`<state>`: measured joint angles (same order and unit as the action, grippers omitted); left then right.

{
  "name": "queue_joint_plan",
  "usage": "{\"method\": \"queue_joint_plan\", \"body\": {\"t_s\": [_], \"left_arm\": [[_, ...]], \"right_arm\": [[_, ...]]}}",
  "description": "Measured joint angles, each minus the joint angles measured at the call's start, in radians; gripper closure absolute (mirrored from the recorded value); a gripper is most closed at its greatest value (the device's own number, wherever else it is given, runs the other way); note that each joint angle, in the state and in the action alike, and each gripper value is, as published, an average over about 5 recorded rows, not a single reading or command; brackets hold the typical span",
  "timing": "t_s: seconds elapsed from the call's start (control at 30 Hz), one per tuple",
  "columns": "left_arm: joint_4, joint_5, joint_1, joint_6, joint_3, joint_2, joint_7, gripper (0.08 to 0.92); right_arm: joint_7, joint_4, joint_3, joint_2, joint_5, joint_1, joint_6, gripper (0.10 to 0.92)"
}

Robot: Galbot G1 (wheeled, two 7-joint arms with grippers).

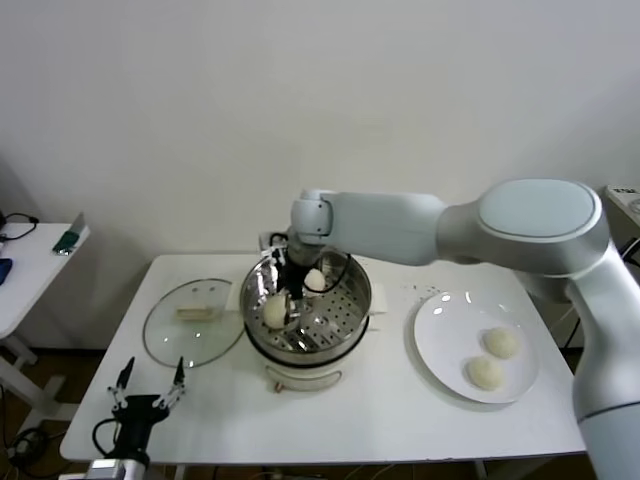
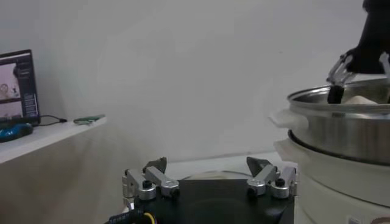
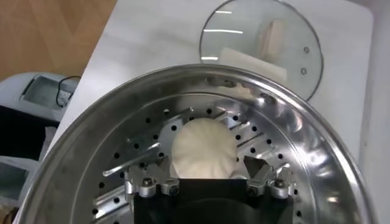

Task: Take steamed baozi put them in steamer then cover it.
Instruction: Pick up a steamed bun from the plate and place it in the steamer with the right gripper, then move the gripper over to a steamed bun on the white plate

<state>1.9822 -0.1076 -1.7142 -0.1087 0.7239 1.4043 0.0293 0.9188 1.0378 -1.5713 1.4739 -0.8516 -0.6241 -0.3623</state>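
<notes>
Left hand [image 1: 148, 388]: parked at the desk's [image 1: 400, 410] near edge, well short of the steamer [image 1: 306, 310], fingers spread apart, holding nothing; bare desktop lies between it and the pot.

Cover [image 1: 193, 320]: flat on the desk just beside the steamer on its left, handle up, rim close to the pot's base; the desk's left edge runs just past it.

Steamer: near the middle of the desk, open. Two buns [image 1: 275, 311] rest on the perforated tray, one toward the cover side, the other [image 1: 314, 280] farther back near the rim.

Right hand [image 1: 292, 290]: lowered inside the steamer between the two buns, fingers [image 3: 272, 182] standing apart on either side of one bun [image 3: 203, 148], not clamped on it.

Plate [image 1: 437, 340]: right of the steamer, apart from it, carrying two more buns [image 1: 500, 342], the plate's far side nearing the desk's right edge.
</notes>
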Motion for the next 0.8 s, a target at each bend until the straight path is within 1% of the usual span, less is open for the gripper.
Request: {"method": "queue_joint_plan", "body": {"t_s": [0.17,0.37,0.63,0.8], "left_arm": [[-0.006,0.0,-0.001,0.001,0.001,-0.004,0.0,0.177],[-0.017,0.008,0.003,0.001,-0.003,-0.008,0.0,0.177],[-0.012,0.023,0.006,0.013,-0.008,0.001,-0.001,0.177],[-0.005,0.036,0.014,0.023,-0.006,0.011,-0.001,0.177]], "right_arm": [[0.034,0.049,-0.001,-0.066,0.011,-0.063,0.02,0.203],[0.076,0.14,0.005,-0.201,0.065,-0.131,0.037,0.203],[0.114,0.278,0.007,-0.428,0.199,-0.154,0.055,0.203],[0.121,0.337,0.025,-0.574,0.306,-0.117,0.065,0.203]]}}
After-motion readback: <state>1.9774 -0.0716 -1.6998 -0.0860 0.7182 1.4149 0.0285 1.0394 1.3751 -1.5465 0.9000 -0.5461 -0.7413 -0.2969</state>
